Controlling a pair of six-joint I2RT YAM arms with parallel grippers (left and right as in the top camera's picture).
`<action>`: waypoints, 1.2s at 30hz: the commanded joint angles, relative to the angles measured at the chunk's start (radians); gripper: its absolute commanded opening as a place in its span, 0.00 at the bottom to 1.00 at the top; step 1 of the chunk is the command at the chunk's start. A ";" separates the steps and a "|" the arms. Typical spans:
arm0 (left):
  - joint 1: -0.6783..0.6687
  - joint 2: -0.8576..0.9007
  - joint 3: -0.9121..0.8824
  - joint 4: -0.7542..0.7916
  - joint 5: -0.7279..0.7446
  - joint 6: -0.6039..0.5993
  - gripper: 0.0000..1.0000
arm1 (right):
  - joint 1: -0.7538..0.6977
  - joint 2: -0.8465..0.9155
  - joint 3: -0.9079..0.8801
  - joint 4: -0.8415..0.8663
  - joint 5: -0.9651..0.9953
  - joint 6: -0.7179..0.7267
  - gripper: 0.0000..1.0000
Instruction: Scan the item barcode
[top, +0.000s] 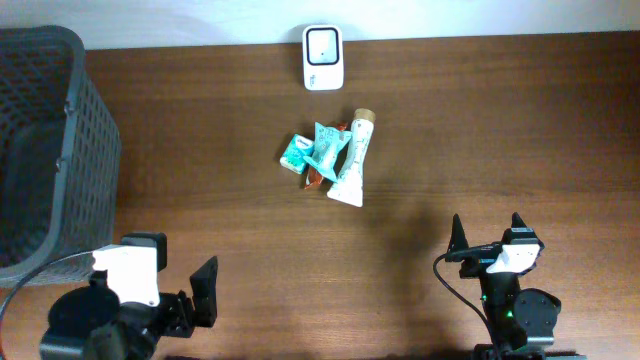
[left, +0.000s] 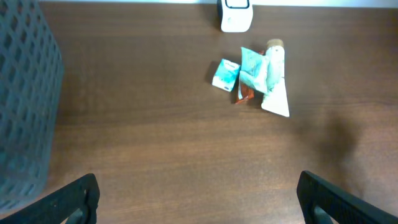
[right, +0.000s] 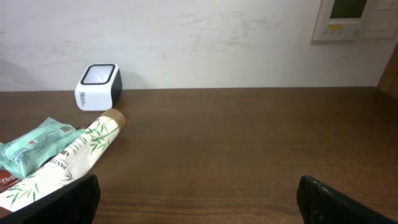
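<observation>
A small pile of items lies mid-table: a white tube with a leaf print, two teal packets and a red-brown wrapper under them. A white barcode scanner stands at the far edge behind the pile. My left gripper is open at the near left, well short of the pile. At the near right my right gripper is open too, with the pile ahead to its left. Neither holds anything.
A dark mesh basket stands along the table's left side. A white wall rises behind the table's far edge, with a wall panel at the upper right in the right wrist view.
</observation>
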 joint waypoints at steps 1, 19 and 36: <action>0.003 -0.002 -0.048 0.032 0.011 -0.034 0.99 | 0.009 -0.008 -0.008 -0.003 0.005 0.004 0.99; 0.003 -0.002 -0.180 0.109 0.044 -0.059 0.99 | 0.009 -0.008 -0.008 -0.003 0.005 0.003 0.99; 0.003 0.007 -0.224 0.282 -0.135 -0.059 0.99 | 0.009 -0.008 -0.008 -0.003 0.005 0.003 0.99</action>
